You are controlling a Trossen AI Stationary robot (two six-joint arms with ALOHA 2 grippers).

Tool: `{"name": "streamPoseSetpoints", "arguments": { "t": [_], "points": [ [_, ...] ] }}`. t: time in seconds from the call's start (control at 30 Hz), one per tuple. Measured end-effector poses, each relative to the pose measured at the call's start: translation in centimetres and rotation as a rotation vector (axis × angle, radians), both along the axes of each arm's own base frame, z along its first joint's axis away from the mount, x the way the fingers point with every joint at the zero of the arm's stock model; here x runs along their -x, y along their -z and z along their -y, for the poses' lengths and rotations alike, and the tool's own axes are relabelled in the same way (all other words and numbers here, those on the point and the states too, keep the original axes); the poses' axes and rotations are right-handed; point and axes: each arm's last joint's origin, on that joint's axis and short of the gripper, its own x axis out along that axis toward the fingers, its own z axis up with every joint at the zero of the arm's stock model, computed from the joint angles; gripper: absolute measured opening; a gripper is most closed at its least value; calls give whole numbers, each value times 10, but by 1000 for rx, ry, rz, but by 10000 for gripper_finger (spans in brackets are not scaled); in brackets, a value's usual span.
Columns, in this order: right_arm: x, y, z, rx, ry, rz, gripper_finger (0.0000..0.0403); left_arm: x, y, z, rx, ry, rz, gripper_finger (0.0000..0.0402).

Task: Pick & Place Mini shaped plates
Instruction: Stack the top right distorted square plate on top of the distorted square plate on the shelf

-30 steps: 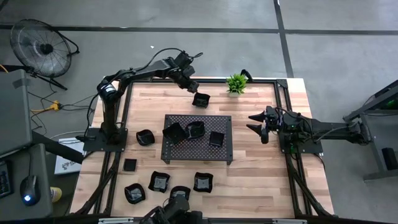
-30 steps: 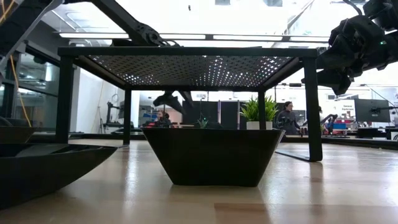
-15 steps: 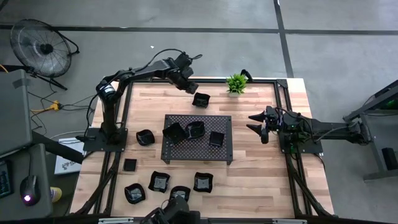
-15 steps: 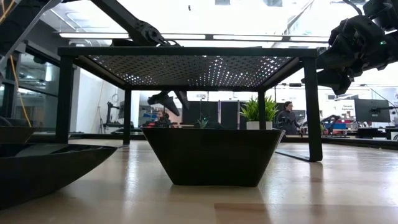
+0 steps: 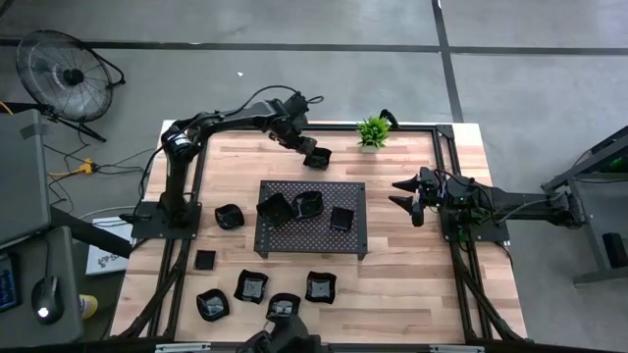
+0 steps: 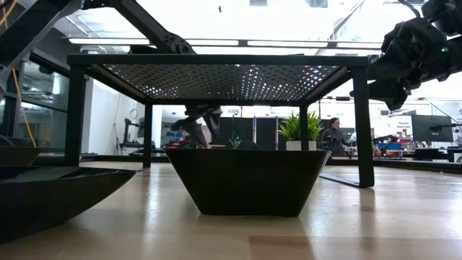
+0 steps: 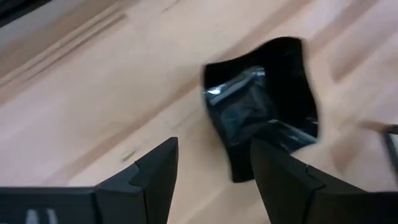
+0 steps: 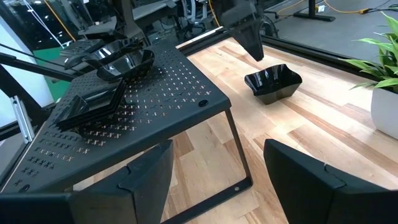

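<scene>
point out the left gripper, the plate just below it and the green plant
left gripper [image 5: 304, 147], high view, midway between its fingertips
mini plate [image 5: 317, 157], high view, its dark middle
green plant [image 5: 373, 129], high view, its leaves

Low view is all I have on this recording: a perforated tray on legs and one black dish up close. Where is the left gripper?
Observer: The left gripper hangs open at the table's far edge, just above a wavy-rimmed plate.
Operator: Anything on top of the tray?
Observer: Three plates sit on the perforated tray.
Operator: And the right gripper?
Observer: The right gripper waits open beside the tray's right edge, holding nothing.
</scene>
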Motion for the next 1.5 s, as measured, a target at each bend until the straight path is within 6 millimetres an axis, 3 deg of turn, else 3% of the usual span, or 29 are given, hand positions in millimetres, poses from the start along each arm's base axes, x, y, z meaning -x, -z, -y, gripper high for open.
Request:
{"name": "streamPoseSetpoints", "arguments": {
  "t": [0.43, 1.5],
  "points": [
    [0, 0, 0, 0, 0, 0, 246, -10, 22, 5, 27, 20, -45, 198],
    [0, 0, 0, 0, -1, 0, 246, -17, 22, 13, -5, 28, -47, 198]
  ]
}}
